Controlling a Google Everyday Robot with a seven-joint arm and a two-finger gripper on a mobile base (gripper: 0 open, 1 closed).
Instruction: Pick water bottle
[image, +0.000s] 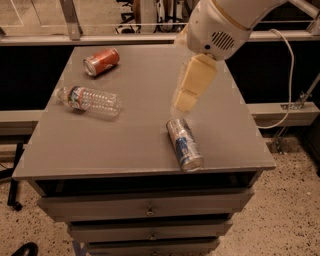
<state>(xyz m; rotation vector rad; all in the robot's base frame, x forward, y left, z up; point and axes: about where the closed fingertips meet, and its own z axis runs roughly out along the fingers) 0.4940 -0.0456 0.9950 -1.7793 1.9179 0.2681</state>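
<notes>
The water bottle (89, 100), lying well left of the gripper (183, 102) (state cannot be told), appears light, crushable and slippery; grasp across its ribbed middle.

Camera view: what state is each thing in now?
water bottle: lying on its side, ungrasped.
red soda can: lying on its side.
silver-and-blue can: lying on its side near the front edge of the table.
gripper: above the table, by the silver-and-blue can's far end, away from the water bottle.

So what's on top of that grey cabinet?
A water bottle, a red can and a silver-blue can, all lying down. The gripper hangs above, hiding some tabletop.
</notes>
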